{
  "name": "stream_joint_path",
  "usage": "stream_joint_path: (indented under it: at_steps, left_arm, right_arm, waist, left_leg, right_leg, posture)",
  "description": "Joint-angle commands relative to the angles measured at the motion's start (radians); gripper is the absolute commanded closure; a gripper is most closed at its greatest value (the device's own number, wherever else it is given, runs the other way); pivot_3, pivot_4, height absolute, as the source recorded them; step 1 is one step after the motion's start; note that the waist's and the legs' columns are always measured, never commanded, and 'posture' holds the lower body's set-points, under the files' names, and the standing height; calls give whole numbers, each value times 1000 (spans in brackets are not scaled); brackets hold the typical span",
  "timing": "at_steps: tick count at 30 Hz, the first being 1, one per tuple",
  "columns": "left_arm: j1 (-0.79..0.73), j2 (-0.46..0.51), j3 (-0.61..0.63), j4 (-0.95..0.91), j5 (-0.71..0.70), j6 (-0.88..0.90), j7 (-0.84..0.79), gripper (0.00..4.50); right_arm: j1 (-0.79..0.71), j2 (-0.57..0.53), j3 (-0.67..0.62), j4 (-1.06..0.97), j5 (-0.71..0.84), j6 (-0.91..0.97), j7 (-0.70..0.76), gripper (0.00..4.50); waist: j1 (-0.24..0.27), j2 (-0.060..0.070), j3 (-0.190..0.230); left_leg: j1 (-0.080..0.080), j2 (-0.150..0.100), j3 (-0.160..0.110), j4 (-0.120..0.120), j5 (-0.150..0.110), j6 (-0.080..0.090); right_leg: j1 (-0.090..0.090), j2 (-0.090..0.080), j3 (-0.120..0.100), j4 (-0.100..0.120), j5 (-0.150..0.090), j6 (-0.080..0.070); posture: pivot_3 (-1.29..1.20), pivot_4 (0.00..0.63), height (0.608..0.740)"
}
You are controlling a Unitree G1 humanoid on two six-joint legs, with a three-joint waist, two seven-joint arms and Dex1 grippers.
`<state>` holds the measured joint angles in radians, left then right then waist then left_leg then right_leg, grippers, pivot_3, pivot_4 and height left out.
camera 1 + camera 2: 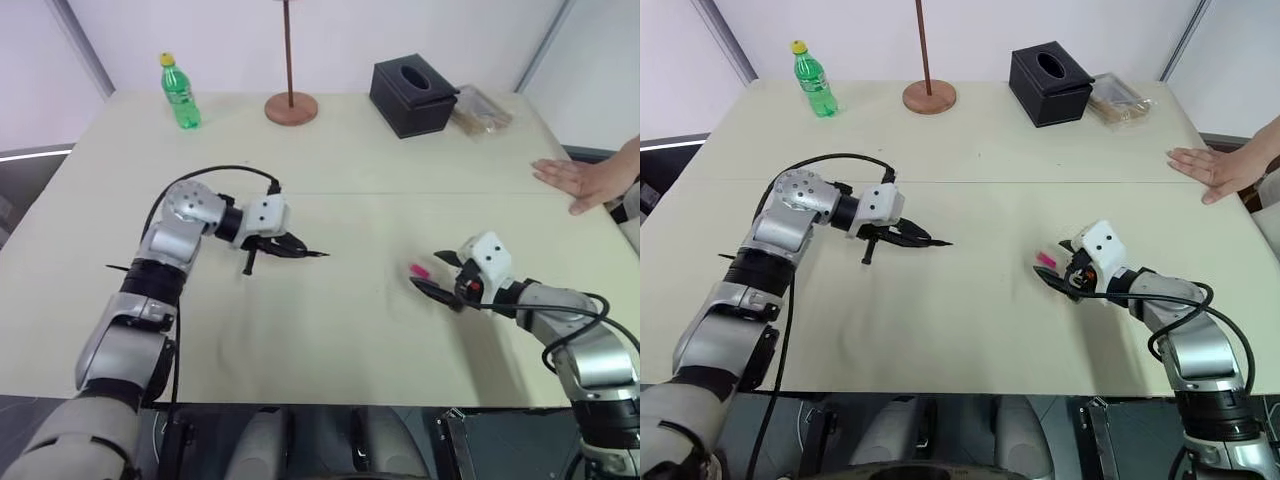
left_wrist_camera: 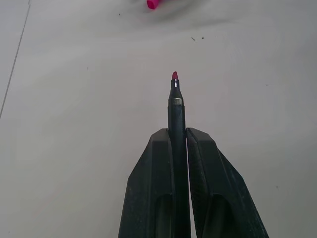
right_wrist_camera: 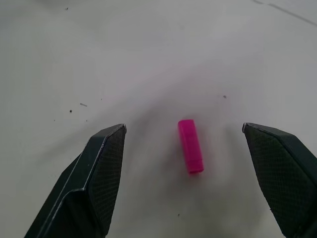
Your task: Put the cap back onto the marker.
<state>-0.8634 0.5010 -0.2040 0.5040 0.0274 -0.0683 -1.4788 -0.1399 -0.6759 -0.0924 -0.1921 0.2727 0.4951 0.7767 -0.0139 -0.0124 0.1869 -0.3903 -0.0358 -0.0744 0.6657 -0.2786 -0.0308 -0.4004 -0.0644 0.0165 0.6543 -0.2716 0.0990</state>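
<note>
My left gripper [image 1: 296, 249] is shut on the marker [image 2: 176, 114], a thin black stick whose reddish tip juts past the fingertips and points right across the table toward the cap. The cap [image 3: 190, 146], a small bright pink cylinder, lies flat on the cream table [image 1: 330, 320], also seen as the cap [image 1: 419, 270] right of centre. My right gripper [image 1: 432, 272] is open just above the table, its two black fingers [image 3: 99, 173] spread wide on either side of the cap without touching it.
A person's hand [image 1: 585, 182] rests flat on the table's right edge. At the back stand a green bottle [image 1: 179, 92], a wooden round-based stand [image 1: 291, 106], a black tissue box [image 1: 413, 96] and a clear packet [image 1: 481, 110].
</note>
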Motion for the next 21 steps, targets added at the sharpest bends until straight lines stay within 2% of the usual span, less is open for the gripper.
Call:
stream_joint_path:
  at_steps: [1,14,17,21]
  left_arm:
    - [5,24,9,-75,-30,29,16,4474]
    - [-4,55,-4,-132,-58,62,41,4474]
    - [0,62,-5,-143,-63,64,42,4500]
    - [7,70,-10,-155,-70,74,36,4500]
  right_arm:
    - [-24,-3,6,24,-14,-51,8,650]
    - [-31,10,39,139,-38,-133,20,650]
    - [-30,12,41,152,-39,-142,21,1461]
    - [-28,13,46,161,-40,-149,21,3488]
  waist:
    - [0,0,0]
    - [0,0,0]
    - [0,0,0]
    - [0,0,0]
  left_leg:
    - [0,0,0,0,0,0]
    - [0,0,0,0,0,0]
    - [0,0,0,0,0,0]
    - [0,0,0,0,0,0]
  right_leg:
    - [0,0,0,0,0,0]
    - [0,0,0,0,0,0]
    - [0,0,0,0,0,0]
    - [0,0,0,0,0,0]
  posture:
    - [0,150,740]
    - [0,150,740]
    - [0,150,740]
    - [0,150,740]
